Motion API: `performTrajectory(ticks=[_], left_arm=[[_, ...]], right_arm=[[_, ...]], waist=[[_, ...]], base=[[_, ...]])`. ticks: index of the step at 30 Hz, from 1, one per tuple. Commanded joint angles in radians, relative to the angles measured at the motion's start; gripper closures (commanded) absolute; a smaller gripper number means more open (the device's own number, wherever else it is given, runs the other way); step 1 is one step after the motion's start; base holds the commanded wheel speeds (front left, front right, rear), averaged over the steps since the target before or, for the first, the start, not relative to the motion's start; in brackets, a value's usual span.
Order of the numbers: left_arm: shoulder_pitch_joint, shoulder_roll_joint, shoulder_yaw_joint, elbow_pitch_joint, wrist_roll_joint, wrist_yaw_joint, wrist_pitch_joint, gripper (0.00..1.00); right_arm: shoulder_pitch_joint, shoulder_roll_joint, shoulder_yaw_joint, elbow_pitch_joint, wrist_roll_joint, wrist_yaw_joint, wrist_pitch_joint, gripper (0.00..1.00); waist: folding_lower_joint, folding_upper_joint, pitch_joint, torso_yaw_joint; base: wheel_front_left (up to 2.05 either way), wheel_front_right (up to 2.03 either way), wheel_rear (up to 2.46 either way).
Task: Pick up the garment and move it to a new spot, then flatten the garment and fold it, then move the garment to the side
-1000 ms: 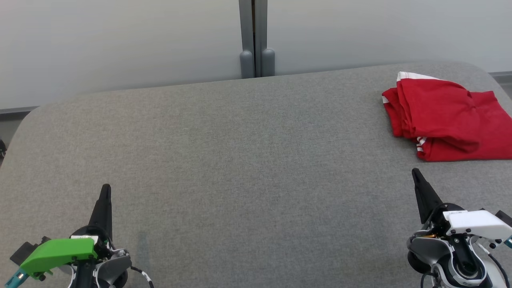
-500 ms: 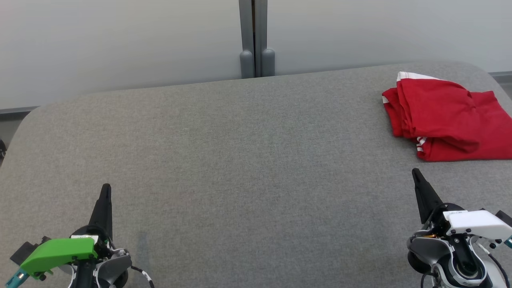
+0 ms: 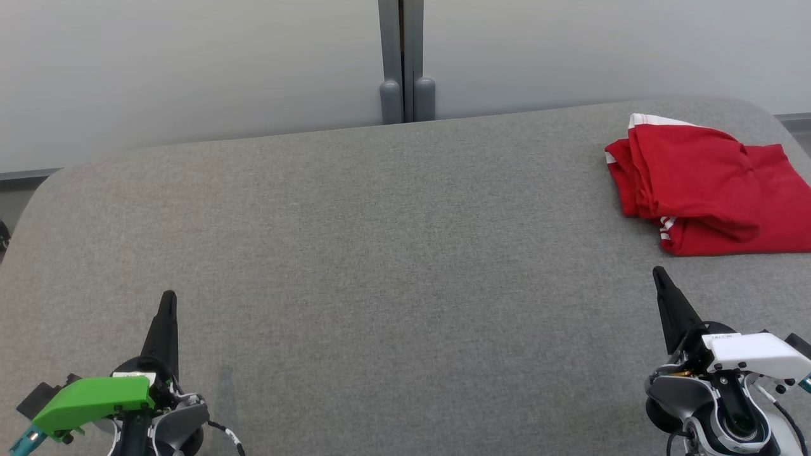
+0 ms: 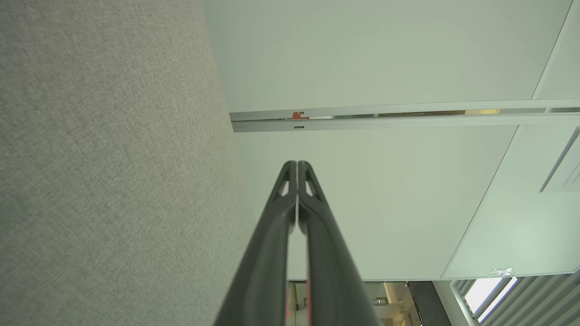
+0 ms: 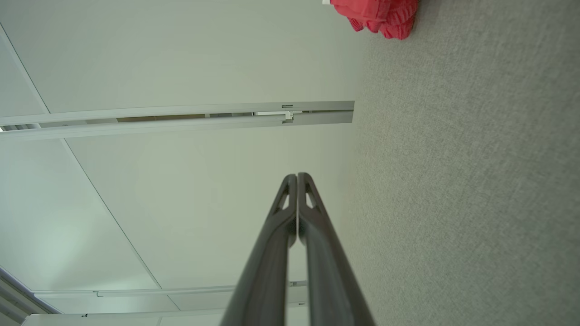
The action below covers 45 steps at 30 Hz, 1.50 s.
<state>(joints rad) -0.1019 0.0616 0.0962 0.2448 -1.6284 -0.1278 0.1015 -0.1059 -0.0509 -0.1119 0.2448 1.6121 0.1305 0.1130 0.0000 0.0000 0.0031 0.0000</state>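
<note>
Background: pale wall panels meet at a grey vertical post behind a grey fabric-covered desk with rounded far corners.

Lower left, as I see it from the head camera: the left gripper, carried under a green wrist cover, points up the view above the desk. Its jaws are pressed together with nothing between them. My left wrist view shows the two dark fingers meeting at their tips, with grey fabric to one side and wall panel beyond.

Lower right: the right gripper, carried under a white wrist cover, points up the view in the same way. Its jaws are closed and empty, and the fingertips touch in my right wrist view.

Far right: the garment, red with white trim, lies in a folded, rumpled bundle on the desk near the far right corner, cut by the right edge of the head view. It lies beyond the right gripper's tips, apart from them, and well apart from the left gripper.
</note>
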Motion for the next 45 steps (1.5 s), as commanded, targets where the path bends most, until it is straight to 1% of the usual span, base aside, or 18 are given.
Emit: performTrajectory(ticks=[1, 45], left_arm=[[-0.013, 0.001, 0.005, 0.001, 0.004, -0.005, 0.003, 1.00], [-0.014, -0.004, 0.012, 0.001, 0.012, -0.005, 0.010, 1.00]], right_arm=[[-0.007, -0.002, -0.001, 0.001, 0.003, 0.000, 0.003, 1.00], [-0.007, -0.001, -0.003, 0.001, 0.002, 0.000, 0.004, 1.00]], waist=[[0.0000, 0.0000, 0.000, 0.000], [0.0000, 0.0000, 0.000, 0.000]], base=[[0.00, 0.00, 0.00], [0.00, 0.00, 0.00]])
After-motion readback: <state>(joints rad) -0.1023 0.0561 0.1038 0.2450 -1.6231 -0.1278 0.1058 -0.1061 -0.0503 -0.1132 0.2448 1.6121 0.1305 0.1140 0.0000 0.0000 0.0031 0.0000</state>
